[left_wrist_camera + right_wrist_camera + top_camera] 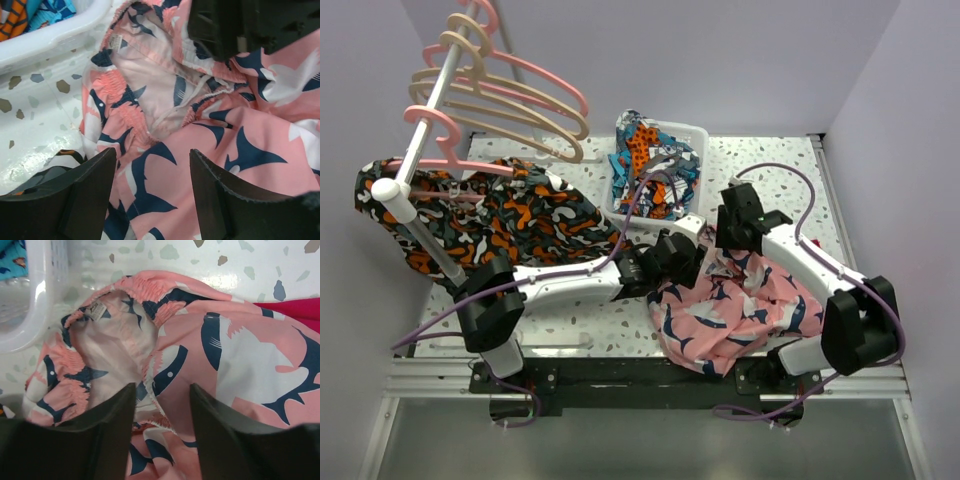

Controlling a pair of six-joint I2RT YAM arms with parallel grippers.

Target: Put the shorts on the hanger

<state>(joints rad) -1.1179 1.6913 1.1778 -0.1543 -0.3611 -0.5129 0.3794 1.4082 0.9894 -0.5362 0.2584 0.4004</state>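
- Left gripper (pixel 152 162): fingers stand well apart, pointing down at the shorts (pixel 740 310). Fabric lies flat in the gap, with no pinch visible.
- Right gripper (pixel 162 395): fingers also apart, a somewhat narrower gap, over the waistband edge. Nothing is clamped.
- Both grippers sit close together at the upper left end of the shorts, just beside the white bin (pixel 695 130).
- Left arm: reaches low across the table (pixel 780 170) from its base toward the right. Right arm: folds back toward the centre from its base and partly covers the shorts.
- Shorts: salmon pink with a navy and white print, lying crumpled on the table between the arm bases. The elastic waistband gapes open, showing the pale lining, a label and a white drawstring.
- A red cloth (pixel 295 315) shows at the edge of the shorts.
- Tan hanger (pixel 545 118): hangs on the rail (pixel 420 130) at far left among pink hangers, well apart from the shorts.
- A black-orange garment (pixel 520 215) hangs from the rail on a pink hanger.
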